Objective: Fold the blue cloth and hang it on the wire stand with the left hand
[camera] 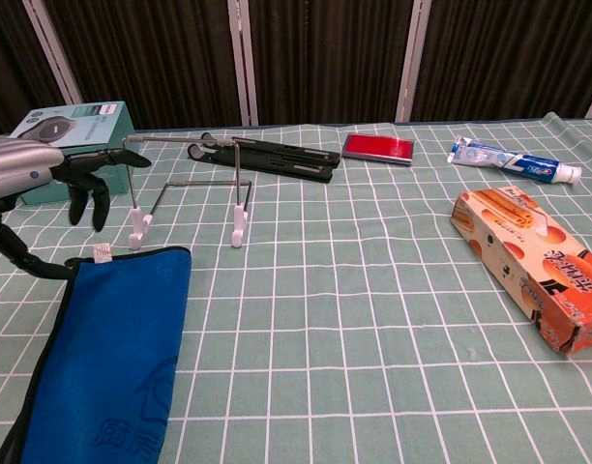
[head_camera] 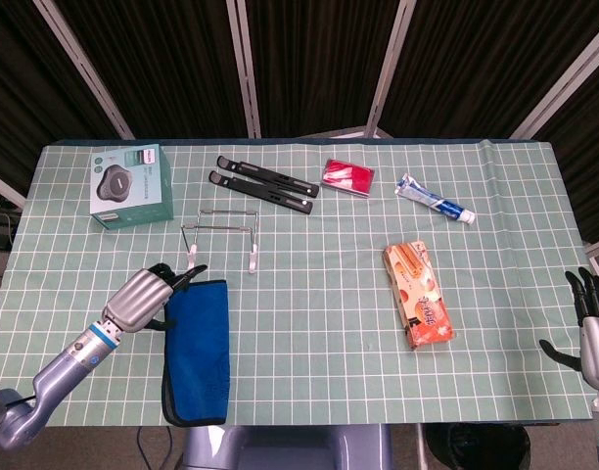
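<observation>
Green checked table cover under dark curtains. Landmark: wire stand, upright near the cover's left-centre. Nearer than the stand and left of it, left hand raised off the cover, fingers apart and drooping, holding nothing. Just right of that hand, below the stand: blue cloth, folded lengthwise, flat, reaching the near edge, apart from the stand. Behind-left of the stand, teal box. Behind it, black bars. Far right of the stand, orange carton. At the far right edge, right hand, seemingly spread and free, though only partly seen.
</observation>
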